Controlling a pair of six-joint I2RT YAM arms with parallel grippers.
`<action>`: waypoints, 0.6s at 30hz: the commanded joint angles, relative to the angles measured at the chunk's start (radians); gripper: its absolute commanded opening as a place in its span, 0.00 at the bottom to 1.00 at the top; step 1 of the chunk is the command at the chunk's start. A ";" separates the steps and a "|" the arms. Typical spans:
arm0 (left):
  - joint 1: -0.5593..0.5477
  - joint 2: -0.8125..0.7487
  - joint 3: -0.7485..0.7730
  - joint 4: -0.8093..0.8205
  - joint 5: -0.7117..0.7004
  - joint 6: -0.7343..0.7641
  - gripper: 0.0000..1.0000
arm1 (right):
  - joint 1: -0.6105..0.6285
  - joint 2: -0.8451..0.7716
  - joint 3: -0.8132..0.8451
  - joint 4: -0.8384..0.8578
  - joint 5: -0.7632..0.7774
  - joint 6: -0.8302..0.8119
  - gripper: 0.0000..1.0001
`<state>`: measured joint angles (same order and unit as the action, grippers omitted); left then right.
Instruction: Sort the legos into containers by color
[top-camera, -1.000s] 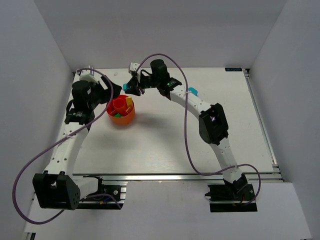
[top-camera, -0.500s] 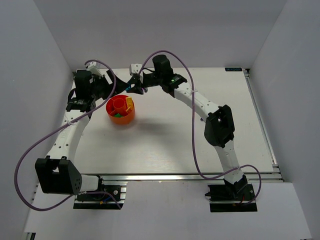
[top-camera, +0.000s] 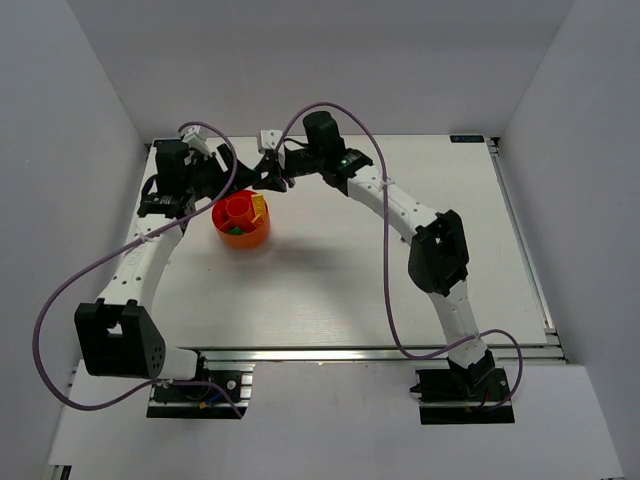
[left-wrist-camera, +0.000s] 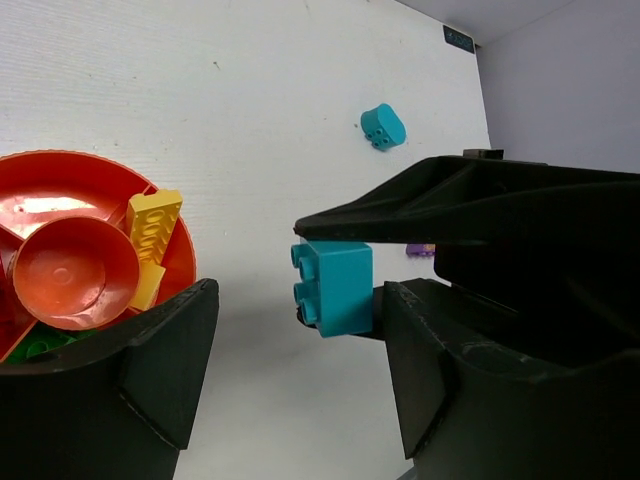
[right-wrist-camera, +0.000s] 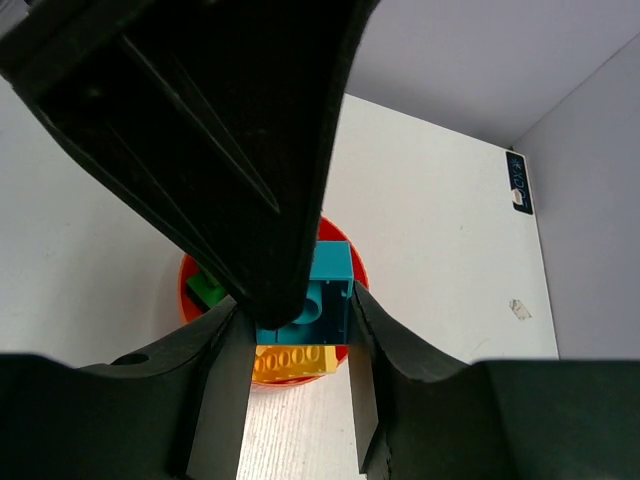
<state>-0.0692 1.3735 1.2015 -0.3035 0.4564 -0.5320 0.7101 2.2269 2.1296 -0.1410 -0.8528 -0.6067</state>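
Right gripper (right-wrist-camera: 295, 310) is clenched on a cyan 2x2 lego brick (left-wrist-camera: 335, 285), with one finger above it and one below in the left wrist view. The brick is held in the air just off the rim of the orange-red bowl (left-wrist-camera: 60, 160), over bare table (left-wrist-camera: 200, 80) and not inside the bowl. Left gripper (top-camera: 222, 173) is closing: its fingers are spread wide either side of the brick, with a clear gap on the bowl side. Can't tell if the other finger touches. The bowl sits at the far left of the table, both grippers meeting just beyond it in the top view. In the bowl: a yellow brick (left-wrist-camera: 152, 222) leaning against the centre ring and a green piece (right-wrist-camera: 207, 290) in another compartment. A loose cyan rounded piece (left-wrist-camera: 382, 126) lies on the table well apart, farther out. A purple sliver (left-wrist-camera: 420, 250) is mostly hidden behind the right finger.
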 joint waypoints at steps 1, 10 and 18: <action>-0.004 -0.004 0.015 0.017 0.004 0.007 0.75 | 0.012 -0.050 0.006 -0.017 -0.037 -0.008 0.00; -0.004 0.009 0.023 0.021 0.022 0.007 0.33 | 0.029 -0.069 -0.008 -0.042 -0.035 -0.019 0.22; 0.005 0.015 0.094 -0.067 -0.040 0.070 0.12 | 0.015 -0.098 -0.062 -0.009 0.092 0.103 0.89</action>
<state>-0.0719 1.3880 1.2118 -0.3183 0.4664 -0.5224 0.7330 2.2013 2.0842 -0.1783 -0.8192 -0.5678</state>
